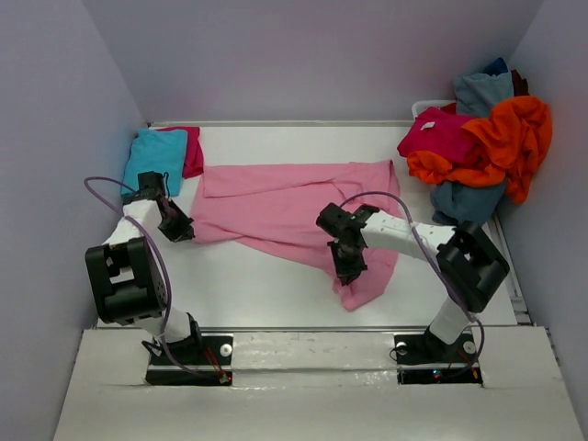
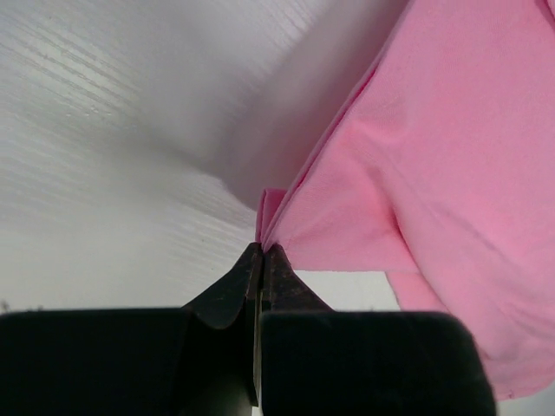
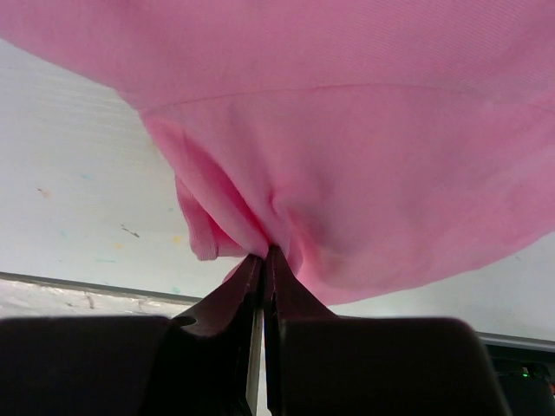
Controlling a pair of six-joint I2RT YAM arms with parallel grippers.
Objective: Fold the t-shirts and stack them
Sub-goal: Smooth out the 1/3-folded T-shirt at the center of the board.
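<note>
Pink shirt: light pink soft cloth t-shirt [image 1: 294,207] spread mid-counter, long edge toward 12 o'clock, one end trailing toward 5 o'clock.
Left hand: left hand [image 1: 177,228] closed, pinching the shirt's 9 o'clock edge; cloth there lifted off the surface.
Right hand: right hand [image 1: 347,266] closed on a bunched fold at the 5 o'clock side.
Neighbours: folded turquoise cloth shirt [image 1: 158,156] lying on a folded magenta cloth shirt [image 1: 193,152] at 10 o'clock, near the left hand; loose heap of orange, magenta and grey-blue shirts [image 1: 487,138] at 2 o'clock, near the pink shirt's corner.
Room: bare white counter [image 1: 266,294] at 6 o'clock; grey walls [image 1: 55,138] close in at 9, 12 and 3 o'clock.
</note>
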